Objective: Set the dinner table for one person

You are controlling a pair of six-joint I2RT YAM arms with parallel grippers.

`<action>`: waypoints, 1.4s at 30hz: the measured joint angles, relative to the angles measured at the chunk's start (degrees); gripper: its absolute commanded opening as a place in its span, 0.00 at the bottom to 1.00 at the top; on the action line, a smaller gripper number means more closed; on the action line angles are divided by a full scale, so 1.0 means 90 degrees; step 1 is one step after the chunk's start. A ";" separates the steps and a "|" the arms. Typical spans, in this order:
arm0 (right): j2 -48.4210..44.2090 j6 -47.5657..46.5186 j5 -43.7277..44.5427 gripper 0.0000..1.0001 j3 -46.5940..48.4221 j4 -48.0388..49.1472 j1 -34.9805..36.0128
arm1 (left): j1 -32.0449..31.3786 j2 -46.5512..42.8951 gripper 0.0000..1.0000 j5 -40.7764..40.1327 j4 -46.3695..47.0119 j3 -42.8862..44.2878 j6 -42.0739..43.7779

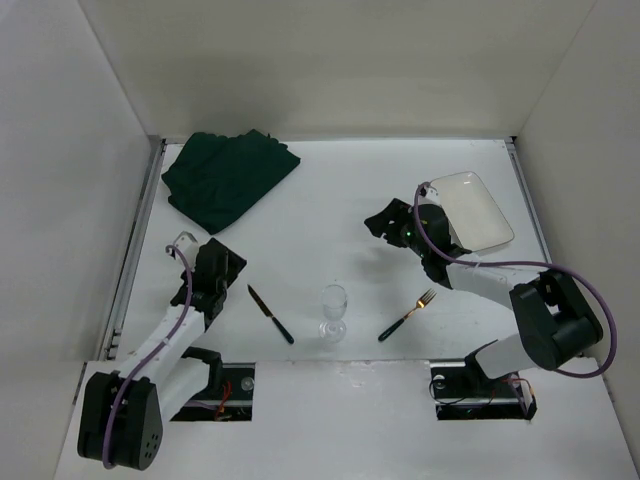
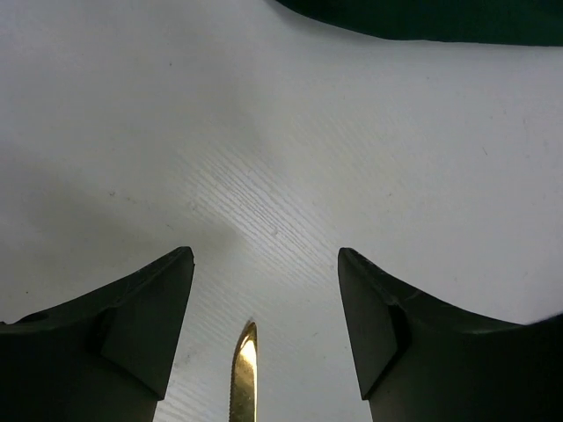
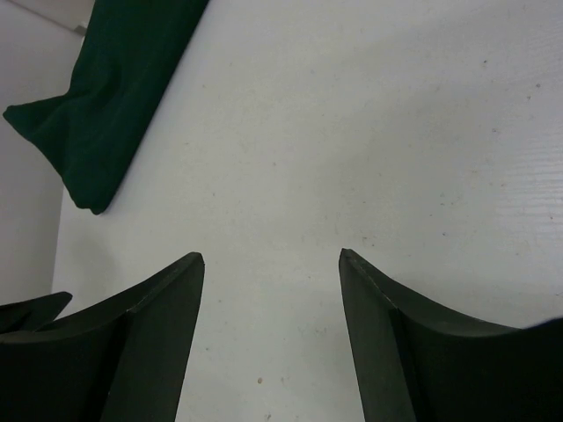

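Note:
The dinner table (image 1: 330,200) is a plain white top. On it near the front lie a knife (image 1: 270,314) with a gold blade and dark handle, a clear wine glass (image 1: 333,312) standing upright, and a gold fork (image 1: 408,314) with a dark handle. A white square plate (image 1: 472,208) sits at the right rear. My left gripper (image 1: 230,262) is open and empty, just left of the knife's tip; the tip (image 2: 244,378) shows between its fingers (image 2: 266,255). My right gripper (image 1: 380,226) is open and empty over bare table (image 3: 271,257), left of the plate.
A crumpled dark green cloth (image 1: 230,175) lies at the left rear; it also shows in the left wrist view (image 2: 440,18) and the right wrist view (image 3: 114,97). White walls enclose the table on three sides.

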 measured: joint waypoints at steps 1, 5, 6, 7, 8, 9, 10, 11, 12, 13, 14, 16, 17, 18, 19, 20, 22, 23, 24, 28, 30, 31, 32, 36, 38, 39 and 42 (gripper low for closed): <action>0.0000 0.0002 0.0000 0.69 0.0000 0.0000 0.0000 | 0.0000 -0.0005 0.65 0.0027 0.0044 -0.0036 -0.0002; 0.0000 0.0002 0.0002 0.69 0.0000 0.0000 0.0000 | 0.0005 -0.0138 0.65 0.0075 0.0214 -0.0223 -0.0007; 0.0000 0.0002 0.0002 0.69 0.0000 0.0000 0.0000 | 0.0015 -0.0209 0.65 0.0087 0.0216 -0.0262 -0.0019; 0.0002 0.0002 0.0002 0.68 0.0000 0.0000 0.0000 | 0.0032 -0.0304 0.64 0.0090 0.0223 -0.0299 -0.0024; 0.0017 0.0002 0.0002 0.68 0.0000 0.0005 0.0000 | 0.0063 -0.0401 0.64 0.0087 0.0221 -0.0321 -0.0027; 0.0041 0.0005 0.0002 0.66 0.0000 0.0015 0.0000 | 0.0104 -0.0491 0.63 0.0078 0.0243 -0.0333 -0.0024; 0.0085 0.0005 0.0002 0.64 0.0000 0.0022 0.0000 | 0.0143 -0.0551 0.62 0.0058 0.0289 -0.0338 -0.0032; 0.0129 0.0007 0.0000 0.57 0.0000 0.0022 0.0000 | 0.0182 -0.0590 0.61 0.0034 0.0359 -0.0338 -0.0046; 0.0172 0.0002 0.0000 0.49 0.0000 0.0017 0.0000 | 0.0231 -0.0597 0.58 0.0019 0.0461 -0.0338 -0.0053; 0.0202 -0.0007 -0.0002 0.37 0.0000 0.0015 0.0000 | 0.0279 -0.0578 0.52 0.0017 0.0554 -0.0338 -0.0066; 0.0214 -0.0007 0.0000 0.27 0.0000 0.0007 0.0000 | 0.0340 -0.0539 0.39 0.0022 0.0661 -0.0338 -0.0083; 0.0214 -0.0007 -0.0002 0.16 0.0000 0.0015 0.0000 | 0.0498 -0.0396 0.18 0.0036 0.0891 -0.0335 -0.0121; 0.0214 -0.0002 -0.0002 0.13 0.0002 0.0012 0.0000 | 0.0580 -0.0311 0.12 0.0046 0.0984 -0.0333 -0.0117; 0.0214 -0.0002 -0.0005 0.13 0.0002 0.0002 0.0005 | 0.0668 -0.0206 0.10 0.0051 0.1061 -0.0318 -0.0102; 0.0214 -0.0002 -0.0005 0.13 0.0002 -0.0002 0.0012 | 0.0743 -0.0083 0.10 0.0046 0.1129 -0.0274 -0.0090; 0.0214 -0.0005 -0.0007 0.13 0.0002 -0.0007 0.0012 | 0.0811 0.0061 0.10 0.0039 0.1212 -0.0204 -0.0078; 0.0214 -0.0027 -0.0002 0.17 0.0007 -0.0007 0.0015 | 0.0937 0.0369 0.15 -0.0007 0.1384 0.0005 -0.0063; 0.0214 -0.0036 -0.0005 0.22 0.0010 -0.0007 0.0015 | 0.1001 0.0542 0.22 -0.0041 0.1494 0.0148 -0.0039; 0.0214 -0.0046 -0.0002 0.31 0.0010 -0.0007 0.0015 | 0.1054 0.0699 0.31 -0.0083 0.1596 0.0287 -0.0010; 0.0214 -0.0075 -0.0005 0.64 0.0015 -0.0007 0.0022 | 0.1328 0.1421 0.61 -0.0318 0.2018 0.0991 0.0085; 0.0216 -0.0095 -0.0002 0.69 0.0015 -0.0005 0.0044 | 0.1503 0.1819 0.67 -0.0328 0.2132 0.1379 0.0102; 0.0223 -0.0102 -0.0005 0.71 0.0017 -0.0005 0.0051 | 0.1603 0.2008 0.69 -0.0296 0.2171 0.1564 0.0117; 0.0240 -0.0109 -0.0007 0.72 0.0024 -0.0005 0.0056 | 0.1698 0.2186 0.70 -0.0245 0.2195 0.1736 0.0126; 0.0340 -0.0119 -0.0007 0.73 0.0063 -0.0007 0.0095 | 0.2108 0.2951 0.73 0.0090 0.2266 0.2484 0.0185; 0.0381 -0.0119 -0.0022 0.73 0.0083 -0.0007 0.0124 | 0.2312 0.3439 0.73 0.0301 0.2234 0.2990 0.0272; 0.0406 -0.0119 -0.0036 0.73 0.0097 -0.0005 0.0138 | 0.2402 0.3682 0.73 0.0420 0.2208 0.3247 0.0316; 0.0449 -0.0121 -0.0075 0.73 0.0134 -0.0010 0.0175 | 0.2693 0.4345 0.73 0.0690 0.2152 0.3905 0.0432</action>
